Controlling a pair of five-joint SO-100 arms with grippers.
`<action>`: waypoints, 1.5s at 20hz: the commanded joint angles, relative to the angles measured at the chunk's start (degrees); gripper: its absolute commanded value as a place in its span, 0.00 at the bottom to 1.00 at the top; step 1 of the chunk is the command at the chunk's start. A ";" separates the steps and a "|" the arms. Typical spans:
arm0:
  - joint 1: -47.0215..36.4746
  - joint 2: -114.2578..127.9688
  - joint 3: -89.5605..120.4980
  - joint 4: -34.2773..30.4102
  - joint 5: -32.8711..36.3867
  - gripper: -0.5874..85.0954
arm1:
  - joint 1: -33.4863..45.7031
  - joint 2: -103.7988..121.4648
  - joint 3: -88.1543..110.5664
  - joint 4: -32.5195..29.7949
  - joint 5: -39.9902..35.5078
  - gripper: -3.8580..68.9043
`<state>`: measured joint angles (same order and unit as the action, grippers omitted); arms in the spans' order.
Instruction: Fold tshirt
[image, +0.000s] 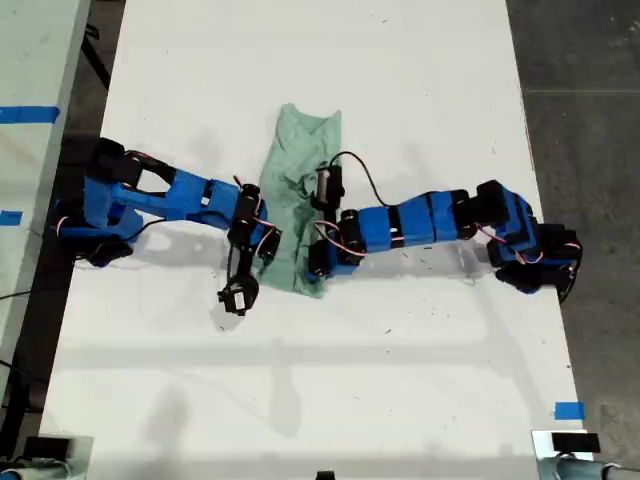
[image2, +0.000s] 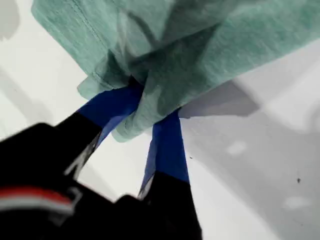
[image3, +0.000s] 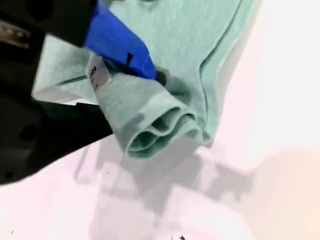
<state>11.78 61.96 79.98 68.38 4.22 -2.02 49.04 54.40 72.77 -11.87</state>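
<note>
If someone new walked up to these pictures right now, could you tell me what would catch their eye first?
First, the pale green tshirt, folded into a narrow strip at the middle of the white table in the exterior view. Two blue arms reach in from that view's left and right and meet at its nearer end. In the wrist views, my first gripper and my second gripper each pinch bunched cloth, with rolled folds showing beside the second.

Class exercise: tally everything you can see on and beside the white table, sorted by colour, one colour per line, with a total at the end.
Mint green: 1, the tshirt
Blue and black: 2, my first gripper and my second gripper on their arms
White: 1, the table
Blue tape marks: 3
Total: 7
</note>
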 joint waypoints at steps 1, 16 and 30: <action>2.55 -2.64 -7.65 4.75 -2.11 0.01 | -1.67 2.20 -0.09 2.11 1.05 0.05; 8.96 4.04 -37.35 16.08 4.66 0.01 | -8.44 27.86 0.53 10.46 -1.05 0.03; -32.34 1.32 -33.57 17.31 28.30 0.02 | 29.62 44.38 31.73 -18.46 -20.74 0.03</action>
<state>-16.52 62.84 47.29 86.57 31.29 23.91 87.10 83.85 60.91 -30.76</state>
